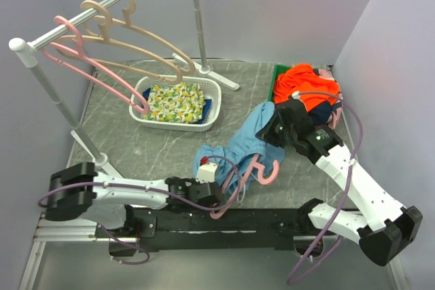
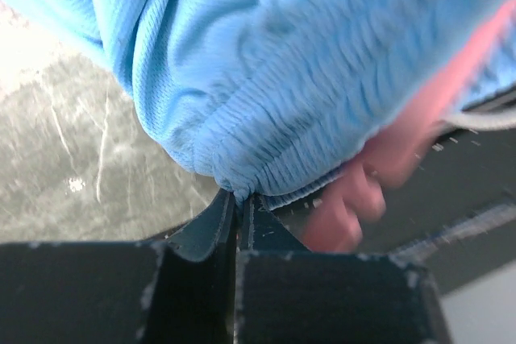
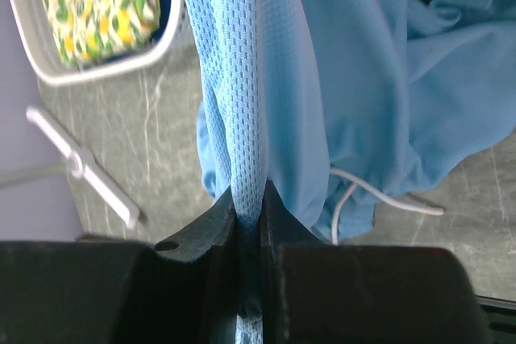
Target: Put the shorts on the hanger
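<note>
The light blue shorts (image 1: 243, 142) lie stretched across the middle of the table, against the pink hanger (image 1: 264, 172), whose hook shows beside them. At the shorts' near-left end, my left gripper (image 1: 221, 176) is shut on the gathered waistband (image 2: 266, 175). The hanger (image 2: 387, 168) is a pink blur just right of that grip. My right gripper (image 1: 272, 127) is shut on a bunched fold of the shorts (image 3: 250, 110) at their far-right end. The white drawstring (image 3: 355, 191) hangs loose below the fabric.
A clothes rack (image 1: 47, 32) at the back left carries beige hangers (image 1: 129, 35) and another pink hanger (image 1: 95, 66). A white basket (image 1: 212, 115) holds lemon-print cloth (image 1: 175, 102). An orange garment (image 1: 306, 86) lies piled at the back right.
</note>
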